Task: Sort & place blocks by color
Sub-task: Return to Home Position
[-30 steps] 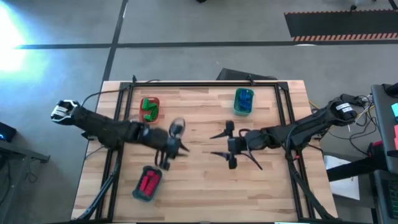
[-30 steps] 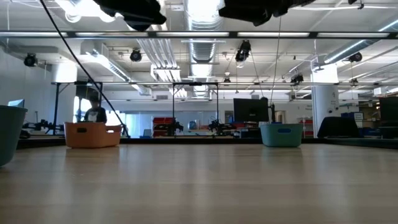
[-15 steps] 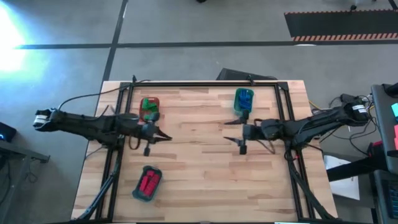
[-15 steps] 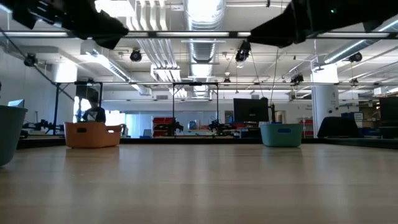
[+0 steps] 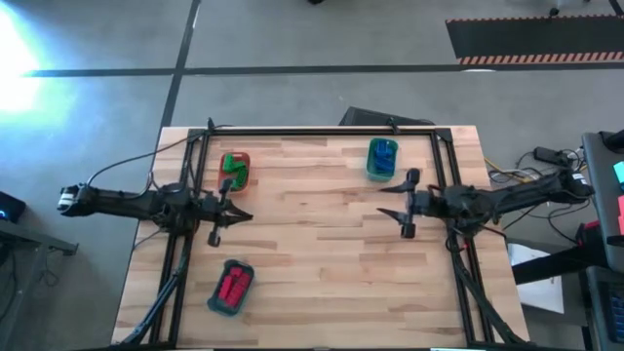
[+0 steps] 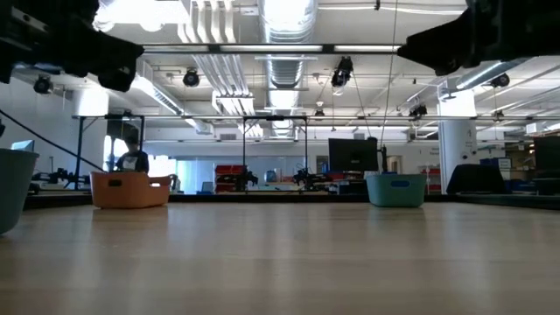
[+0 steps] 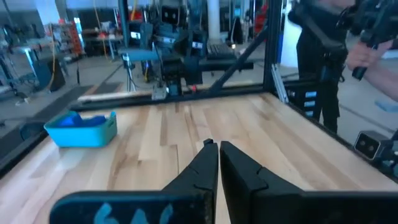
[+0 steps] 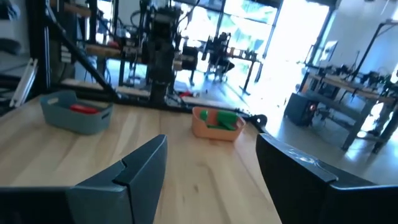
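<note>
The blocks lie in three trays. Green blocks [image 5: 234, 166] fill the orange tray [image 5: 244, 180] at the far left. Blue blocks [image 5: 382, 153] sit in the teal tray [image 5: 380, 174] at the far right. Red blocks [image 5: 232, 286] rest in the grey-teal tray [image 5: 220, 304] at the near left. My left gripper [image 5: 246, 214] hangs shut above the table's left side, between the orange and grey-teal trays. My right gripper [image 5: 388, 203] hangs open above the right side, near the teal tray. I see no loose block on the wood.
A black frame [image 5: 322, 132] runs round the table's far and side edges. The wooden middle [image 5: 312, 234] lies bare between the two grippers. In the left wrist view a person [image 7: 323, 43] stands beyond the table's right side.
Both arms have drawn back from the table's middle: my left gripper toward the left edge, my right gripper toward the right edge and slightly toward the far edge. The trays and their blocks have stayed where they were.
</note>
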Motion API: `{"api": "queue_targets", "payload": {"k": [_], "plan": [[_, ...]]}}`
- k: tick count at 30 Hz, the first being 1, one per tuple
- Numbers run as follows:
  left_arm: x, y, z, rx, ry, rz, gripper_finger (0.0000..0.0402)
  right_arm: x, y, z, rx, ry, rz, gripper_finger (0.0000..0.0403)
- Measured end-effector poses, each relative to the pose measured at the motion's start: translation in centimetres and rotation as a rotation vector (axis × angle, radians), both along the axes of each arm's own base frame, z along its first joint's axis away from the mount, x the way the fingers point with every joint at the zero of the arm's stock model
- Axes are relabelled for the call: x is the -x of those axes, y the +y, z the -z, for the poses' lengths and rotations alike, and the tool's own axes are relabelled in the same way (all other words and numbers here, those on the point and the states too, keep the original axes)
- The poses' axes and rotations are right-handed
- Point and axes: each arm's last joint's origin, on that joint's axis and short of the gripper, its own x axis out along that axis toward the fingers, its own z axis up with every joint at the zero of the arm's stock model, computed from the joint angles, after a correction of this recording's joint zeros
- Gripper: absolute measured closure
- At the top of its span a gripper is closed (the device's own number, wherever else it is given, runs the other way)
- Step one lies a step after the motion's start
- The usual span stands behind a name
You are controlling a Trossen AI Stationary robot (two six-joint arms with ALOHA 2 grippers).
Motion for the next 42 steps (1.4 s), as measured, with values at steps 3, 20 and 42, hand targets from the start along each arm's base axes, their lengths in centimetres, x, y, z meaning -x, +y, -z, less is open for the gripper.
{"api": "queue_targets", "payload": {"k": [3, 20, 42], "plan": [[0.7, 0.0, 0.4, 0.002, -0.047, 0.0, 0.04, 0.9, -0.1, 0.3, 0.012, -0.031, 0.006, 0.0167], [2.0, 0.1, 3.0, 0.037, -0.131, 0.0, 0.04, 5.5, -0.9, -0.2, 0.041, -0.19, 0.069, 0.0167], [1.6, 0.1, 3.6, 0.027, -0.064, -0.006, 0.04, 6.4, -1.4, 1.9, 0.103, -0.268, 0.197, 0.0167]]}}
